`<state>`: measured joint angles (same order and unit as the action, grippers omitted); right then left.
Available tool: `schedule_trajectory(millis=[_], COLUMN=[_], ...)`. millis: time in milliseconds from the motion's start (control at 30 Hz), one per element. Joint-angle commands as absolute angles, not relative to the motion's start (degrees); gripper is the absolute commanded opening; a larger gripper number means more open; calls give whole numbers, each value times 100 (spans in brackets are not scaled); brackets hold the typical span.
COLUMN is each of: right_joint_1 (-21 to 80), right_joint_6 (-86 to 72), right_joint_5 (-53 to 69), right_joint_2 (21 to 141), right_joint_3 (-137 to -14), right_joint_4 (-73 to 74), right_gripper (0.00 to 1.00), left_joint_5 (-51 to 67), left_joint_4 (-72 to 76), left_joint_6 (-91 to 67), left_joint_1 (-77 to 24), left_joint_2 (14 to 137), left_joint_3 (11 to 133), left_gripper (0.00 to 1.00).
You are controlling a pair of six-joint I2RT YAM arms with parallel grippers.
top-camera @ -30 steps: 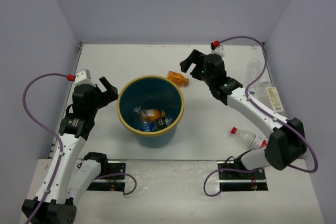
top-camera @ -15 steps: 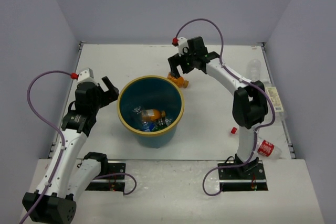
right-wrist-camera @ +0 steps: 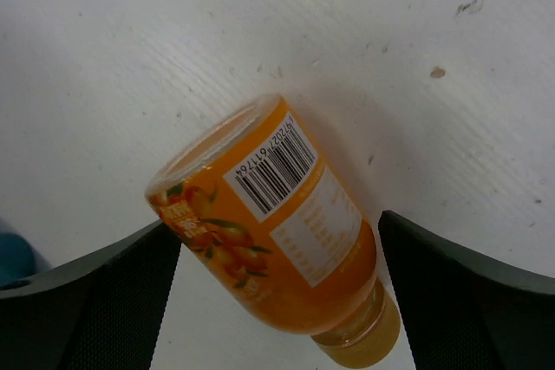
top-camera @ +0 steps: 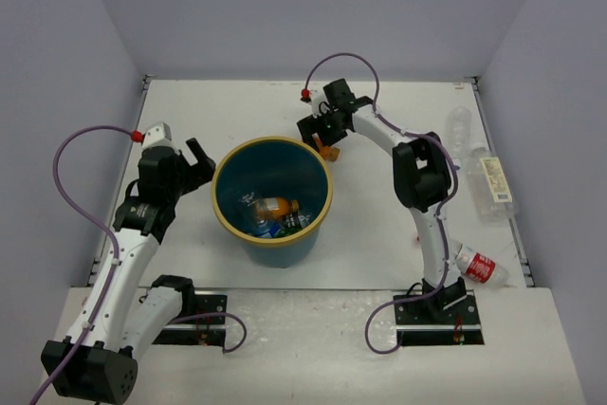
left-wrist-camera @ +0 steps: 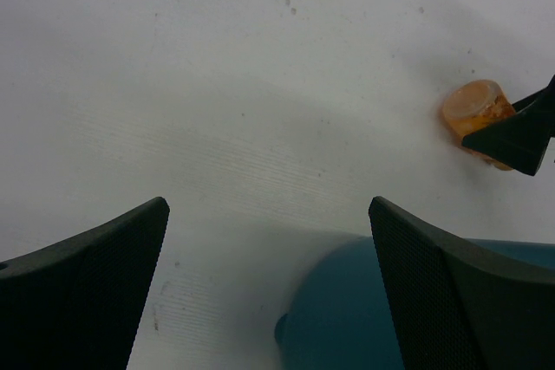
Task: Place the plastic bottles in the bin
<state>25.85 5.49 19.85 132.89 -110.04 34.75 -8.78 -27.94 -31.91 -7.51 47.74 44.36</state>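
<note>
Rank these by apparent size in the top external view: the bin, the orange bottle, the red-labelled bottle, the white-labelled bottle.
1. bin, by far.
2. white-labelled bottle and red-labelled bottle: too alike to rank.
3. orange bottle: smallest showing, but partly hidden by the right tool.

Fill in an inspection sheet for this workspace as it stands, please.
Surface: white table, lightly marked.
Job's things: teal bin holds several bottles; orange bottle lies beside it; two clear bottles at the right edge; red-labelled bottle by the right base.
Clutter: nothing seen.
Grippers: left gripper open, empty, beside bin; right gripper astride orange bottle, contact unclear.
Cables: purple cables loop above both arms.
Surroundings: plain pale walls.
</note>
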Motion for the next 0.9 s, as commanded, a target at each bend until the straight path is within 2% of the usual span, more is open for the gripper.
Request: schedule_trajectory(millis=[0, 67, 167, 300, 633, 733, 867], right_joint_1=[2584, 2584, 2584, 2584, 2566, 2572, 2923], right_joint_6=[169, 57, -145, -267, -936, -1035, -1059], right_joint_5=[1973, 1997, 2101, 1914, 942, 1074, 1864], right_joint_2=[13299, 13205, 12845, 12077, 8657, 7978, 7218], right_joint_3=[-11147, -10992, -10710, -10229, -8495, -8343, -8232], right_joint_4=[3439, 3277, 2977, 2753, 1849, 1776, 1802], right_gripper=[63, 52, 27, 18, 15, 16, 17], left_joint_5=[-940, -940, -932, -907, -861, -891, -908], left_joint_4=[-2667, -2689, -2732, -2775, -3029, -3106, -3192], left_joint_6=[-3085, -3085, -3085, -3085, -3086, -2987, -2936], left_joint_1=[-721, -721, -721, -721, -721, -721, -721], left_joint_2=[4792, 4767, 4713, 4626, 4460, 4370, 4217], left_joint_3=[4572, 4582, 4613, 4631, 4967, 5253, 5504], left_gripper=[100, 100, 100, 100, 100, 100, 100])
